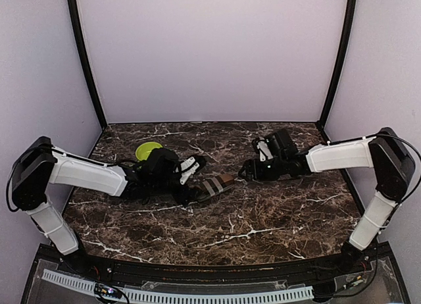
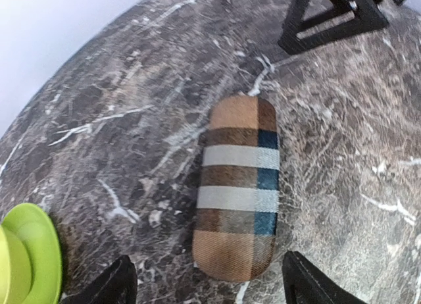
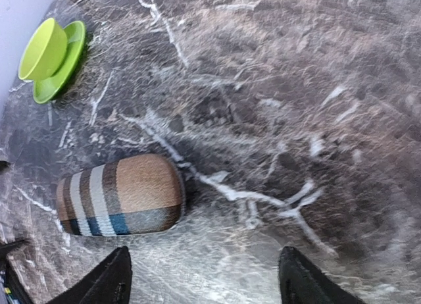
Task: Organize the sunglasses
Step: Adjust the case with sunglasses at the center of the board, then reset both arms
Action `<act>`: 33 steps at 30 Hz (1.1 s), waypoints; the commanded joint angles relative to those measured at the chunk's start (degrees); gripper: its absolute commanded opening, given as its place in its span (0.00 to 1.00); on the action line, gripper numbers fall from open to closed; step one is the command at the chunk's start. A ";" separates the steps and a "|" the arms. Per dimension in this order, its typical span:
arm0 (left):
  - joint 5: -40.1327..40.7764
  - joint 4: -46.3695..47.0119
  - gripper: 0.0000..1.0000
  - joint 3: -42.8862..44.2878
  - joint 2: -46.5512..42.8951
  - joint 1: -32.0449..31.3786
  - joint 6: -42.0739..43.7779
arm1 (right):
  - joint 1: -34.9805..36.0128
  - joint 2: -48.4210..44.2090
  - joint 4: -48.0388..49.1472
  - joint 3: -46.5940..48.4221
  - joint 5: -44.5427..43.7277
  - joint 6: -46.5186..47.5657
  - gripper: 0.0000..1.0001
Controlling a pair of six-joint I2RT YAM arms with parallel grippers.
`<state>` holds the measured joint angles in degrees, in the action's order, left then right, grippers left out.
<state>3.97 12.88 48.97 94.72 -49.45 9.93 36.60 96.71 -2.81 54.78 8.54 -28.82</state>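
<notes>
Left gripper (image 2: pixel 209 292) is hovering wide open at the plaid case's (image 2: pixel 237 189) end. I'm watching the right gripper (image 3: pixel 204 281) gaping, grasping nothing.

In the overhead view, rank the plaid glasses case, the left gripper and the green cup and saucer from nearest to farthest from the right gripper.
1. Plaid glasses case, mid-table, just off the right gripper fingertips.
2. Left gripper, at the case's other end.
3. Green cup and saucer, far back left.

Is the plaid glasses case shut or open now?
Shut. The plaid case lies flat on the table as one sealed capsule; neither wrist view shows a raised lid or gap.
</notes>
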 commanded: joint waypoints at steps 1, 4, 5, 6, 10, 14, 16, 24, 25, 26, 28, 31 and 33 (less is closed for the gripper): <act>8.06 4.79 0.81 -4.49 -8.74 2.07 -6.80 | -0.54 -3.28 -10.93 5.95 -11.15 6.67 0.83; 12.34 4.94 0.92 -7.98 -14.64 4.84 -12.85 | -0.79 -4.24 -16.53 9.31 -17.36 8.72 0.95; 13.95 4.90 0.97 -9.36 -16.69 5.80 -14.96 | -1.04 -4.49 -17.81 10.21 -18.67 9.30 0.99; 15.58 4.91 0.99 -10.63 -18.82 6.71 -16.98 | -1.23 -4.69 -18.90 10.66 -19.58 9.91 1.00; 23.93 5.76 0.99 -14.98 -25.66 8.32 -19.45 | -1.64 -4.76 -21.63 14.89 -23.95 11.40 1.00; 31.95 3.82 0.99 -16.96 -29.93 8.90 -21.18 | -1.97 -4.22 -22.26 17.34 -25.84 12.73 1.00; 33.48 1.26 0.99 -16.13 -31.72 9.25 -20.95 | -2.46 -4.95 -20.44 16.66 -25.53 12.94 1.00; 30.72 2.82 0.99 -17.89 -38.64 11.99 -18.21 | -5.94 -11.78 -12.16 11.66 -25.00 12.96 1.00; 29.71 1.82 0.99 -17.60 -39.45 12.77 -18.83 | -6.06 -12.39 -12.53 11.65 -25.86 13.52 1.00; 29.02 0.36 0.99 -17.12 -40.23 13.75 -19.90 | -6.07 -13.13 -12.96 11.65 -26.65 14.34 1.00; 27.67 -2.59 0.99 -16.08 -41.97 16.55 -21.66 | -6.13 -15.26 -12.98 11.66 -28.19 15.46 1.00; 25.46 -6.43 0.99 -14.25 -44.59 18.19 -22.49 | -6.15 -18.01 -13.05 9.55 -29.06 16.93 1.00; 24.48 -11.48 0.99 -11.32 -45.21 18.43 -22.50 | -6.10 -18.71 -14.40 10.66 -27.88 17.04 1.00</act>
<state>31.81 9.47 32.91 51.88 -31.77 -11.25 30.52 80.27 -17.61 65.41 -18.37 -13.76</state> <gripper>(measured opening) 0.988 0.999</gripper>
